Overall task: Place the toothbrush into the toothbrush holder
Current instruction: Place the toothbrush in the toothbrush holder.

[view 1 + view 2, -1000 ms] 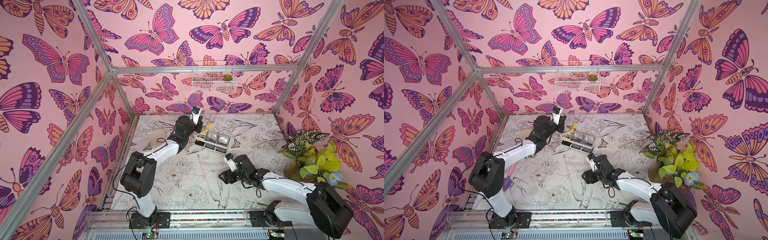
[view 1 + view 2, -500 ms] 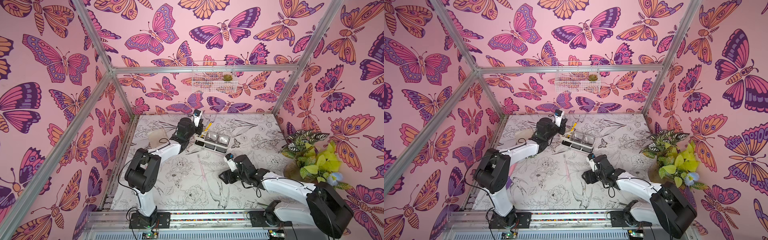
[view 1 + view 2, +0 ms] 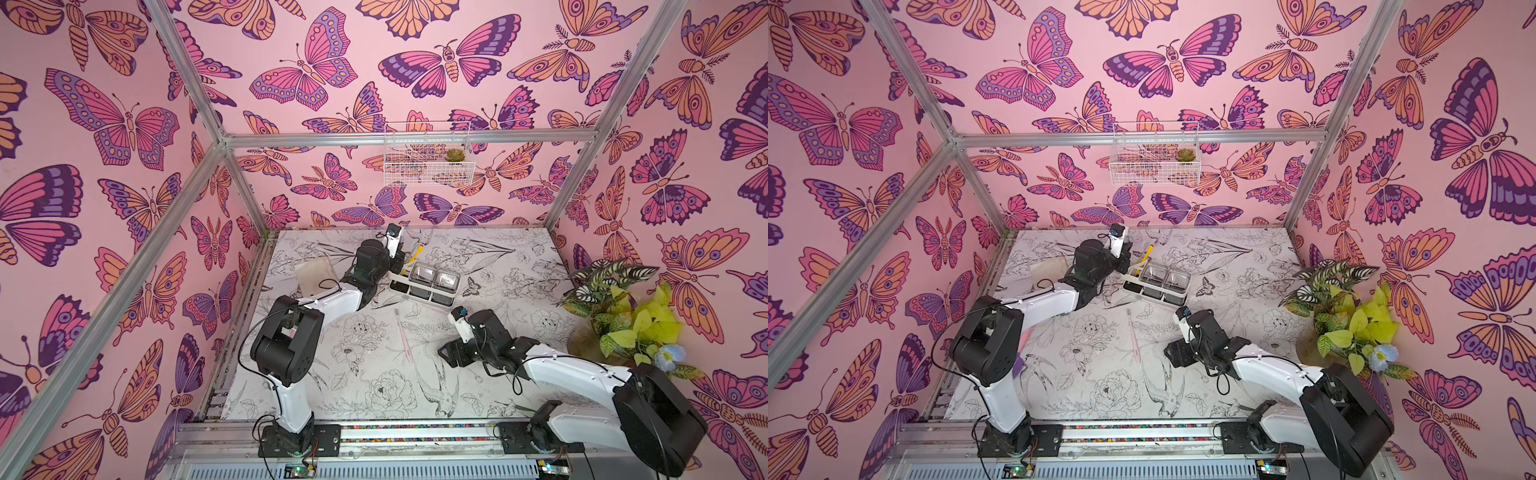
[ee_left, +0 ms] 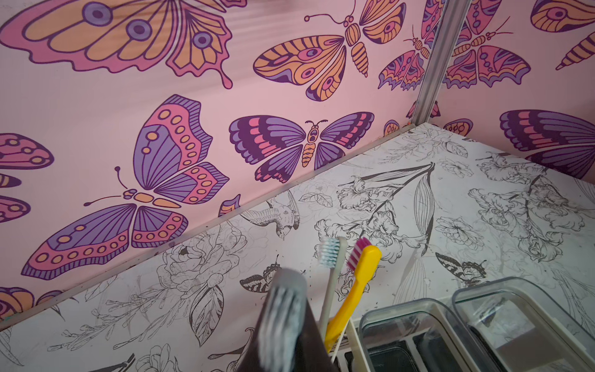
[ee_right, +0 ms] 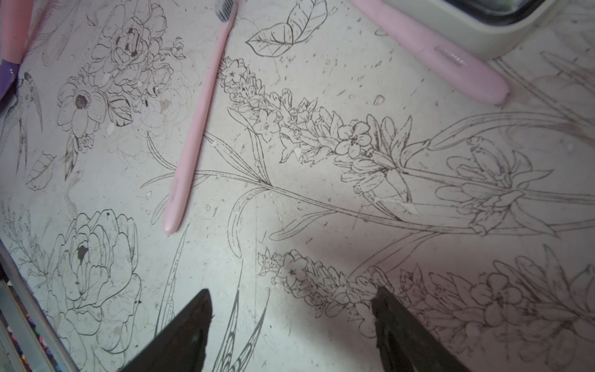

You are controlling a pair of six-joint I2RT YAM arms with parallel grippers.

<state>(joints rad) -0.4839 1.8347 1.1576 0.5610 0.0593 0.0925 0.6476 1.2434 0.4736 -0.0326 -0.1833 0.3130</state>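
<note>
Two toothbrushes, a yellow plastic one with pink bristles (image 4: 354, 290) and a pale grey one with blue-and-white bristles (image 4: 331, 280), stand tilted in the slotted end of the white rectangular plastic toothbrush holder (image 3: 415, 296), just below the middle of the frame in both top views. My left gripper (image 3: 398, 264) hangs at that slotted end, on the holder's left in the frame, with its jaws closed. The left wrist view shows the blurred head of a grey-bristled toothbrush (image 4: 285, 302) rising from between my dark fingers, close beside the two standing brushes. Whether its handle has reached a slot I cannot tell. Two clear-grey square cups (image 3: 434, 276) fill the rest of the holder. Below it, near the centre of the frame, a slim pale pink toothbrush (image 3: 402, 332) lies flat on the black-and-white floral tabletop (image 3: 374, 395). My right gripper (image 5: 291, 306) sits low over the table to the right of that brush, jaws spread wide and holding nothing. A thicker pink handle (image 5: 444, 61) lies just beside the holder's corner in the right wrist view.
</note>
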